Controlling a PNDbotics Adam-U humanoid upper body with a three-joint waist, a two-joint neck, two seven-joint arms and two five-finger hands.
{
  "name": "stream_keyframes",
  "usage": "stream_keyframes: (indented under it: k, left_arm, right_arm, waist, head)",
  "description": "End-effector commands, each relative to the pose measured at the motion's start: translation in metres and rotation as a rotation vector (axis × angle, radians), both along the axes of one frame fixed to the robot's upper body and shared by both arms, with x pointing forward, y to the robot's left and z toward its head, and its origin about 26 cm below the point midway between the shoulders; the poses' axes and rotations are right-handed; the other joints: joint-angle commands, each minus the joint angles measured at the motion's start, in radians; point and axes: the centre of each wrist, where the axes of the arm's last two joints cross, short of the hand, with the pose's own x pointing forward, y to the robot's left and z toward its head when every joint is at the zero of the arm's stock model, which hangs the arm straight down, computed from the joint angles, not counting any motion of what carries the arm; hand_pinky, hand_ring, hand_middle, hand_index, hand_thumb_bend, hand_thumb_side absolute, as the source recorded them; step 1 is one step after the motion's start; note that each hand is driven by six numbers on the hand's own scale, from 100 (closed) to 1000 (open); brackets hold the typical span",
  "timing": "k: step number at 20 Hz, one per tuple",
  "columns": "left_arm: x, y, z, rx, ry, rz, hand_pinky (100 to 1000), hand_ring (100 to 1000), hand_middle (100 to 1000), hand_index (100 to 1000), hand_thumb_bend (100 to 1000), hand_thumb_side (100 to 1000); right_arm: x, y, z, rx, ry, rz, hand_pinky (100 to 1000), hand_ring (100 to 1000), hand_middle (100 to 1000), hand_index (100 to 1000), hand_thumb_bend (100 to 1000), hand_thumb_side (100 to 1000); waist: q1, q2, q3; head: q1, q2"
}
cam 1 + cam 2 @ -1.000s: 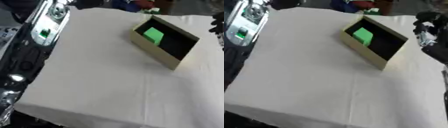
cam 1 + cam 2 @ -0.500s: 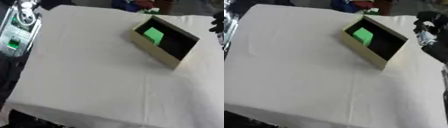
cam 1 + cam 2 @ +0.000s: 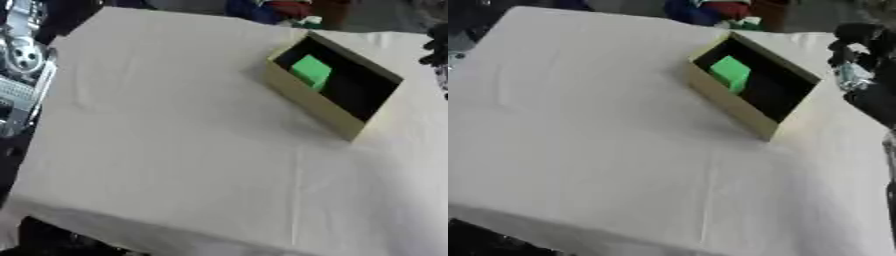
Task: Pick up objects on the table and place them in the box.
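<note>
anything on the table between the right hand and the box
Nothing: the right eye view shows only bare white tablecloth between the right hand and the box.

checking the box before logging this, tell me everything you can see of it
The box is a shallow rectangular tray with tan, cardboard-like walls and a dark interior. It has no lid and sits open side up, flat on the white-covered table, turned diagonally toward the far right part. A bright green block lies inside at its far-left end; the rest of the interior looks dark and bare. Nothing else touches it: the right robot hand is off to its right, apart from the rim.
</note>
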Motion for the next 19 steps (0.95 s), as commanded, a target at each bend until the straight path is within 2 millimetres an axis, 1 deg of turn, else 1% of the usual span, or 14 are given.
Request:
stream_keyframes:
  k: [1,10,19]
  left_arm:
    - [-0.0068,0.0077,0.0081,-0.002,-0.042,0.033,680,597,572,819,100,571]
    - [-0.0085,0.0121,0.0044,-0.01,-0.037,0.058,682,598,573,820,100,570]
    - [-0.0086,0.0136,0.0037,-0.006,-0.034,0.069,683,600,575,821,100,570]
  right_arm:
    - [-0.0012,-0.0083,0.0138,-0.011,-0.041,-0.02,633,861,587,790,100,402]
    - [-0.0011,-0.0093,0.014,-0.016,-0.04,-0.023,633,861,588,791,100,400]
    - [-0.0012,-0.0097,0.0142,-0.018,-0.041,-0.025,633,861,589,791,100,399]
  waist:
    - [0.001,-0.013,0.002]
    - [0.001,-0.014,0.014]
    - [0.002,-0.016,0.016]
  head:
    - [-0.001,0.001]
    - [-0.003,0.0]
    - [-0.006,-0.001]
